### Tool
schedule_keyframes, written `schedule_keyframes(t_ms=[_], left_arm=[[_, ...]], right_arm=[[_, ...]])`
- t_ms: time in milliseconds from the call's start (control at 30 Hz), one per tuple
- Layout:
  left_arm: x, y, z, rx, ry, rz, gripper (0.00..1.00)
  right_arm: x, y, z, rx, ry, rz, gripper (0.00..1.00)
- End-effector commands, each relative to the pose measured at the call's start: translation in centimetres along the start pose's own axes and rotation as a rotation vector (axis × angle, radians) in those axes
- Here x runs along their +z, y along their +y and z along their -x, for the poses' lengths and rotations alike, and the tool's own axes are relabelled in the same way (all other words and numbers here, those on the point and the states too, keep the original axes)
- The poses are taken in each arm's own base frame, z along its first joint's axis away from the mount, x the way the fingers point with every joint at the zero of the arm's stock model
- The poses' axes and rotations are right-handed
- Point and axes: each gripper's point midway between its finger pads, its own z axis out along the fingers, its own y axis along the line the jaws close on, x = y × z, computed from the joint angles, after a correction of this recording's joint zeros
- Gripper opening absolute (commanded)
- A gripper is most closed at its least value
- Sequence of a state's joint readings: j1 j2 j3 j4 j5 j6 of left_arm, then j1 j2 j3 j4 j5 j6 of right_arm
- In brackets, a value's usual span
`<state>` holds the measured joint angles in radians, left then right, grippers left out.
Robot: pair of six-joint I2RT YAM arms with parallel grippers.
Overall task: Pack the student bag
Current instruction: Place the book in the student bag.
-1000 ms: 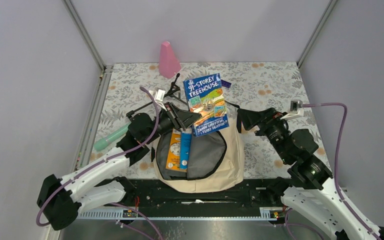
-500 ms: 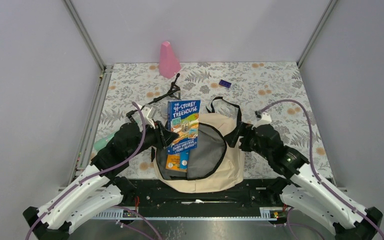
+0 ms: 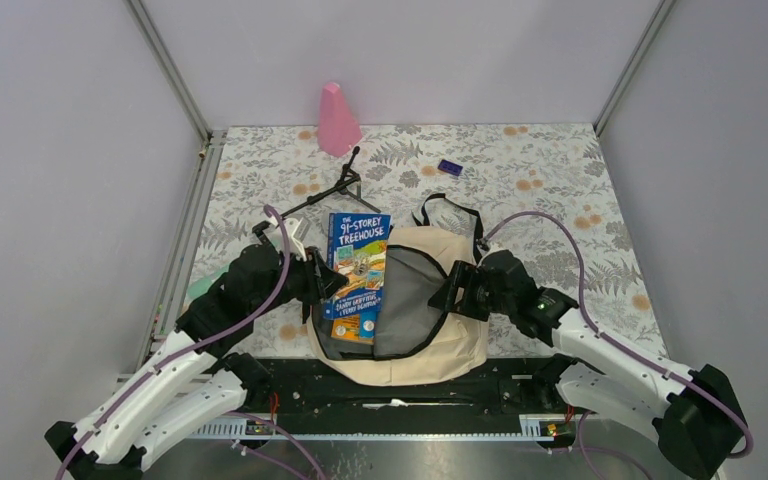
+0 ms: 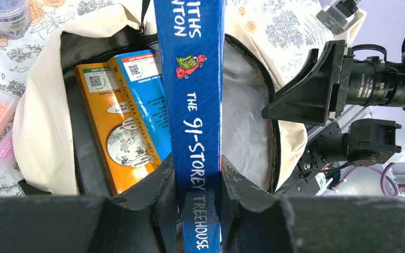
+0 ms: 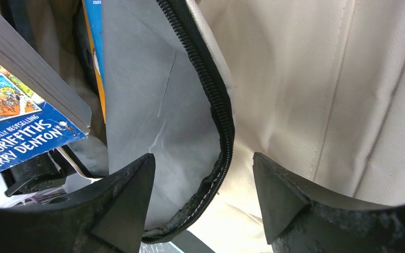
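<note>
Book (image 4: 190,68) has dropped from above into bag (image 3: 460,345) mouth, left hand (image 4: 198,168) clamping its spine; right hand (image 5: 203,158) now straddles zipper rim (image 5: 219,113), jaws apart, so insertion looks underway.

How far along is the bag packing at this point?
Done: an orange book and a blue book stand inside the open student bag. In hand: the left gripper clamps the Treehouse book over the opening; the open right gripper straddles the zipper rim. Left: lowering that book in, probably the pink object too, then zipping.
</note>
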<state>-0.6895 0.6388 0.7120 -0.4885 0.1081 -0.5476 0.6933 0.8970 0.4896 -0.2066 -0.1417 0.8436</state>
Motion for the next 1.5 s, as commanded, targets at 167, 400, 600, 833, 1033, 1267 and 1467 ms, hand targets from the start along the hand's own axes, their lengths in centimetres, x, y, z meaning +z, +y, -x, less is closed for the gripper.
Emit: schedule_keyframes(t_ms=[167,400,600,833,1033,1267,1467], left_arm=[[-1.4,-3.2,4.6,-0.070,-0.154,-0.123,0.00],[-0.8,-2.1,4.1,-0.113,-0.135,-0.078,0.00],[0.8,-2.2,3.2,-0.126,-0.087,-0.104,0.00],[1.7,-3.9,2.6,-0.174,-0.073,-0.225,0.00],[3.9,0.9,-1.6,-0.256,0.057,-0.052,0.00],[4.4,6.1,-4.6,-0.265,0.099,0.114,0.00],[5.1,5.5,-5.3,-0.282,0.114,0.055,0.00]], right_arm=[[-0.4,4.4,2.3,-0.040,-0.058,0.142,0.29],[-4.2,3.9,5.9,-0.140,-0.204,0.011,0.00],[-6.6,4.4,7.6,-0.186,-0.292,0.000,0.00],[-6.9,5.0,7.7,-0.174,-0.294,0.020,0.00],[-8.8,6.4,8.9,-0.189,-0.356,0.066,0.00],[-9.8,7.4,9.7,-0.208,-0.383,0.076,0.00],[-10.0,8.0,10.1,-0.221,-0.385,0.087,0.00]])
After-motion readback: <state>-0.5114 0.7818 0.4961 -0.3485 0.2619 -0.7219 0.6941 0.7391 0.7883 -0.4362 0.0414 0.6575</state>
